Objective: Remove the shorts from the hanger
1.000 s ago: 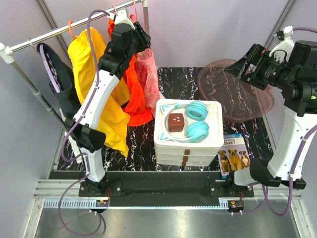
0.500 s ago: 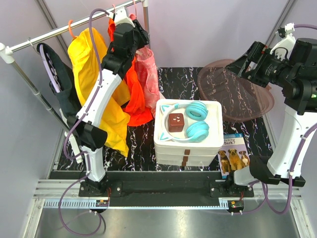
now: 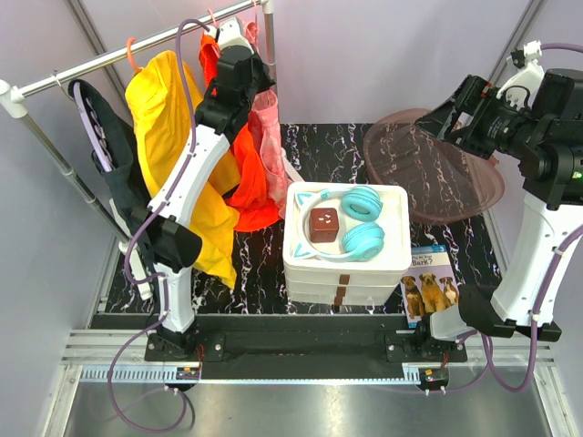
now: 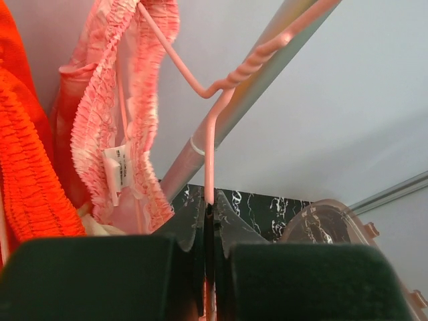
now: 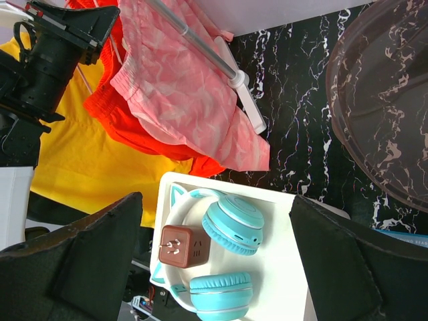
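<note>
**Left arm at the rail.** The left end effector (image 4: 208,217) was clenched on the pink hanger (image 4: 210,147). Its jaws were pinched flat on the thin wire stem just below the twisted neck. This hold was probably chosen because the stem is the one rigid part within reach, so the hanger could be steadied or lifted without bunching cloth. The hook lay against the rail (image 4: 267,80).

**Task item.** The pink shorts (image 4: 93,127) hung by their ruffled waistband from that hanger, just beside the orange garment (image 4: 27,167). They had not yet been removed.

**Right arm.** The right end effector (image 5: 215,199) was released, with its fingers spread wide. It was held high over the right side of the worktop (image 5: 294,80), well apart from the shorts, with their legs in its camera's view. This pose would suit it to draw the fabric down while the left arm held the hanger fixed.

**Hazard.** The headphones (image 5: 234,224) on the white box (image 5: 281,267) lay near the hem, so a downward pull might brush them.
</note>
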Motion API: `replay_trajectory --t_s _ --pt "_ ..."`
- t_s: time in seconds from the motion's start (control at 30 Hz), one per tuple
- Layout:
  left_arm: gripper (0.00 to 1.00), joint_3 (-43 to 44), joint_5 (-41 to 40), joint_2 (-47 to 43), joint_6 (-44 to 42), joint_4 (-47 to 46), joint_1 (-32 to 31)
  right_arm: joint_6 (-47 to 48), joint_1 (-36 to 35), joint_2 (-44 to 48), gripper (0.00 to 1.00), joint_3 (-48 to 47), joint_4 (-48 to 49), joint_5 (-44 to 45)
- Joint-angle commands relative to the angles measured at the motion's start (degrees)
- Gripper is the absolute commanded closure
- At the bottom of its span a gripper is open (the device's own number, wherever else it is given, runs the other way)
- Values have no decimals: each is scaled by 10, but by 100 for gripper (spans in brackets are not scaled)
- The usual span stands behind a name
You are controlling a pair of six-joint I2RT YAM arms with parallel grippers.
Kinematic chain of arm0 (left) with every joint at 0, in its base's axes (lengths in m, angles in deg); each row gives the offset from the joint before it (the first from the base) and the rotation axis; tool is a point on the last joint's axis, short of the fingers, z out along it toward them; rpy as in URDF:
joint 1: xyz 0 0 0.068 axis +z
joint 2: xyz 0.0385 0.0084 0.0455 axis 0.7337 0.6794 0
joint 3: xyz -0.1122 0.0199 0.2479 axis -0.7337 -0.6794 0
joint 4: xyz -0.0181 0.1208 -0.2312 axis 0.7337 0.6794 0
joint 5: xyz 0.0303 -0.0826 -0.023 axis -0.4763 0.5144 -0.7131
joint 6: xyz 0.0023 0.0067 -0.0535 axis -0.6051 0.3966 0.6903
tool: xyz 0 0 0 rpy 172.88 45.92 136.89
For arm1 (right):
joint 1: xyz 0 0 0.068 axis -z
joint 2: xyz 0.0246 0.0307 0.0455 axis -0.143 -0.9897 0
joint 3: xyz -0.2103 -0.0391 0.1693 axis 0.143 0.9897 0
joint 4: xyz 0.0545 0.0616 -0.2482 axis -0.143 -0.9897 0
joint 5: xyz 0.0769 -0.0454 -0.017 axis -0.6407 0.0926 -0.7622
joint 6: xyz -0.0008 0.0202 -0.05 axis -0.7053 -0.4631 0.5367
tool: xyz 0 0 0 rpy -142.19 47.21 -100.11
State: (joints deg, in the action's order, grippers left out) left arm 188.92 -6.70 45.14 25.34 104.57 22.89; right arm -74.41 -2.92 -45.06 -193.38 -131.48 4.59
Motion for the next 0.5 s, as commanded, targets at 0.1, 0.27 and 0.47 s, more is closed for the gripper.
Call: replay_trajectory --t_s 0.1,0.27,0.47 --pt "100 31 21 -41 -18 -44 -2 9 0 -3 0 -24 -104 5" --pt "100 15 44 -70 0 -38 -1 6 -1 -8 0 -27 -100 -2" --pt "100 -4 73 -109 11 -37 -1 3 -2 -13 0 -31 -96 -14"
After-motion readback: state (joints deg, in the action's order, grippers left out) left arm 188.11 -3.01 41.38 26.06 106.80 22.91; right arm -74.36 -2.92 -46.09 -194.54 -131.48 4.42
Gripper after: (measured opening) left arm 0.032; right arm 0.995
